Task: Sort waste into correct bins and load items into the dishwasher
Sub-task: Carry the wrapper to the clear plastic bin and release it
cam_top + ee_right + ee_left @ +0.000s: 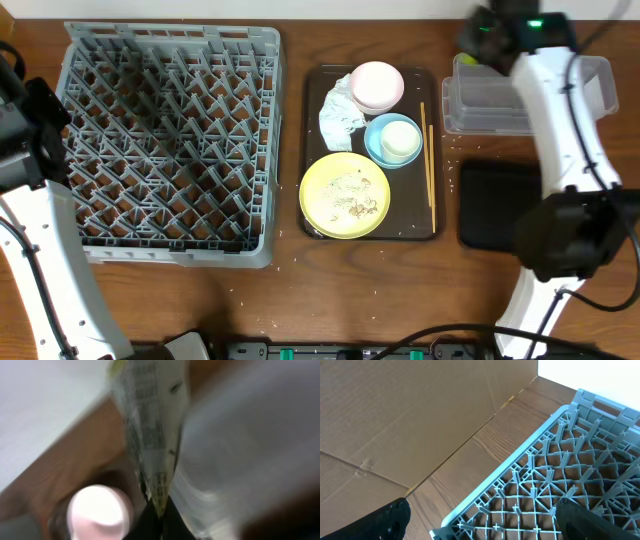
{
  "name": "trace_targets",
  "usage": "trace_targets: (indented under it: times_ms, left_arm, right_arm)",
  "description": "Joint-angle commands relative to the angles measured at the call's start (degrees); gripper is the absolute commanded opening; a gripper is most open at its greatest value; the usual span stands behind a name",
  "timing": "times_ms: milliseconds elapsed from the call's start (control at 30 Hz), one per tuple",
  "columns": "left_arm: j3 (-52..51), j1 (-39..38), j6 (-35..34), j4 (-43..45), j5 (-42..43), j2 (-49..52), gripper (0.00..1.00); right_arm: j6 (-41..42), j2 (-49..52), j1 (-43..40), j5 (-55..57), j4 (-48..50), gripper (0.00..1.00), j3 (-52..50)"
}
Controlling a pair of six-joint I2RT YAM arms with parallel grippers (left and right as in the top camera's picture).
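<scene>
So, overhead / rack: grey dish rack (165, 140) takes up L side of table (300, 300).
Brown tray: dark serving tray (312, 150) just R of rack, carries most items.
Bowls: pink bowl (377, 86) at tray's far end. Blue bowl (375, 150) sits nearer, w/ white cup (400, 140) inside it.
Napkin: crumpled white napkin (340, 112) touching pink bowl's L side.
Plate: yellow plate (344, 195) at tray's near end, food crumbs (356, 202) on it. More specks on table by tray's R edge.
Chopsticks: chopsticks (428, 165) lie lengthwise along tray's R rim.
Bins: clear tub (500, 105) far R. Black tray (495, 205) just in front of it.
R arm: reaches over tub, right gripper (480, 38) above tub's far-L corner. Jaws not readable from up here.
L arm: at table's L edge beside rack, pincer not made out.

Left wrist / pincer: left gripper (485, 527) spread wide, fingers at frame's lower corners, nothing held.
Under it: rack corner (545, 485) and bare wood. Cardboard wall (395, 420) behind.

Right wrist / view: heavy blur.
Wrapper: yellow-green wrapper (150, 435) sticks up from the fingers, its lower tip pinched tight in right gripper (152, 517).
Around: pink bowl (100, 510) lower L. Pale smear at R is prob. the tub, can't be sure.
</scene>
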Motion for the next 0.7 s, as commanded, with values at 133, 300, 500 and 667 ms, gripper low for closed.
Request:
trace_targets:
  times_ms: [133,300,500,667]
  left_arm:
    - [1.2,0.2,-0.5,0.1,-0.1,0.4,0.94]
    - [1.2,0.2,-0.5,0.1,-0.1,0.4,0.94]
    - [1.2,0.2,-0.5,0.1,-0.1,0.4,0.94]
    - [1.2,0.2,-0.5,0.1,-0.1,0.4,0.94]
  right_arm:
    - [35.7,1.4,-6.8,4.1,-9.9,0.02,-2.2]
    - [38.0,1.7,-9.1,4.7,-8.4,0.03,-3.9]
    - [37.0,1.9,-10.1,7.3,-2.4,0.08,-3.9]
    - [32.3,2.0,-10.2,7.3,3.5,0.10,-3.9]
